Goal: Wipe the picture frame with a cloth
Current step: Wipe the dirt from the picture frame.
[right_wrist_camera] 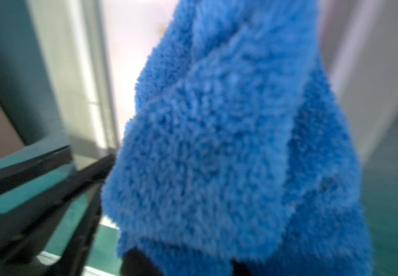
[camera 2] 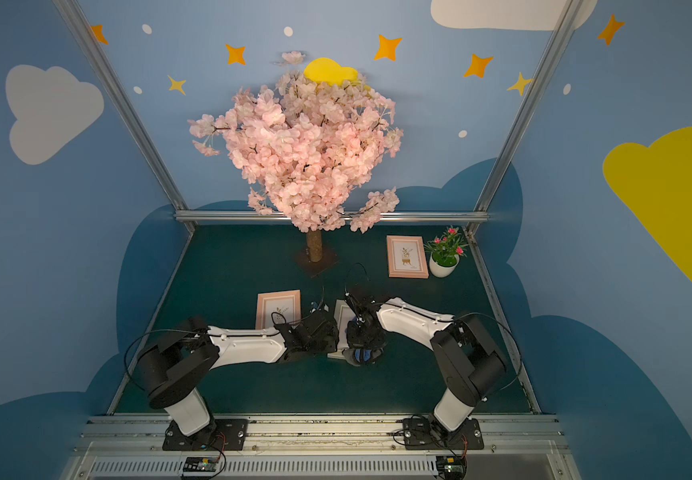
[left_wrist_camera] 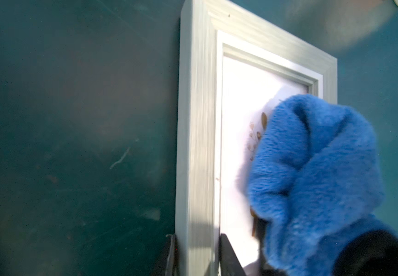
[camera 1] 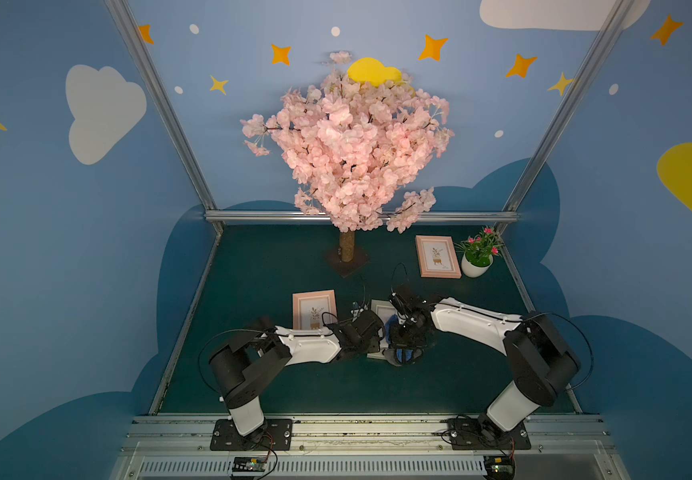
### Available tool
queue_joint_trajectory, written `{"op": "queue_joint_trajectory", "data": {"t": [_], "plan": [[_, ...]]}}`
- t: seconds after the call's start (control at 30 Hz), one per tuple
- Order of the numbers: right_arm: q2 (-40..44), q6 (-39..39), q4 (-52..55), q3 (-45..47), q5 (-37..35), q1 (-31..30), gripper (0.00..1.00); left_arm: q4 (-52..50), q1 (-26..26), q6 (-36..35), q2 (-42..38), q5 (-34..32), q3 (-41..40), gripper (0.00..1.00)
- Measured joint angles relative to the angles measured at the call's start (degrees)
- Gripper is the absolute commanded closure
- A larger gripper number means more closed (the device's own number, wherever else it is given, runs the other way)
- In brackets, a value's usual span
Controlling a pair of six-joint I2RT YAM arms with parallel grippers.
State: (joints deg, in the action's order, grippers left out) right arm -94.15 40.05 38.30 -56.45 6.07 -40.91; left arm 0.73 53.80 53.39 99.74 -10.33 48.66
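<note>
The picture frame [left_wrist_camera: 198, 119], pale grey with a white mat and a plant print, lies flat on the green table between the two arms [camera 1: 379, 309]. My left gripper [left_wrist_camera: 199, 253] is shut on one long side rail of the frame, one finger outside it and one on the glass. The blue plush cloth [right_wrist_camera: 229, 143] hangs bunched from my right gripper [right_wrist_camera: 190, 262], which is shut on it. The cloth [left_wrist_camera: 312, 179] rests on the glass and covers much of the print. In both top views only a bit of blue cloth [camera 2: 363, 355] shows under the right wrist.
A pink frame [camera 1: 314, 309] lies just left of the left wrist. Another pink frame [camera 1: 437, 256] and a potted plant [camera 1: 477, 257] sit at the back right. The blossom tree's trunk [camera 1: 347, 246] stands at the back centre.
</note>
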Motion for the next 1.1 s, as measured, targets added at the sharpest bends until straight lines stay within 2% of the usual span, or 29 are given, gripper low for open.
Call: {"op": "queue_joint_trajectory", "data": {"t": [0.17, 0.5, 0.6, 0.87, 0.97, 1.1], "plan": [[-0.4, -2.0, 1.7, -1.5, 0.2, 3.3, 1.0, 0.1, 0.0, 0.5, 0.0, 0.0, 0.0, 0.72], [-12.2, -6.1, 4.0, -16.7, -4.1, 8.6, 1.0, 0.1, 0.0, 0.5, 0.0, 0.1, 0.0, 0.72], [-11.8, -6.5, 3.9, -15.7, -4.1, 7.8, 1.0, 0.1, 0.0, 0.5, 0.0, 0.2, 0.0, 0.72], [-0.5, -4.3, 1.7, -1.3, -0.5, 2.6, 1.0, 0.2, 0.0, 0.5, 0.0, 0.2, 0.0, 0.72], [-1.1, -4.3, 2.2, -2.1, 0.1, 2.9, 1.0, 0.2, 0.0, 0.4, 0.0, 0.3, 0.0, 0.73], [-7.1, -5.4, 4.5, -9.8, -0.7, 4.9, 1.0, 0.2, 0.0, 0.4, 0.0, 0.3, 0.0, 0.73]]}}
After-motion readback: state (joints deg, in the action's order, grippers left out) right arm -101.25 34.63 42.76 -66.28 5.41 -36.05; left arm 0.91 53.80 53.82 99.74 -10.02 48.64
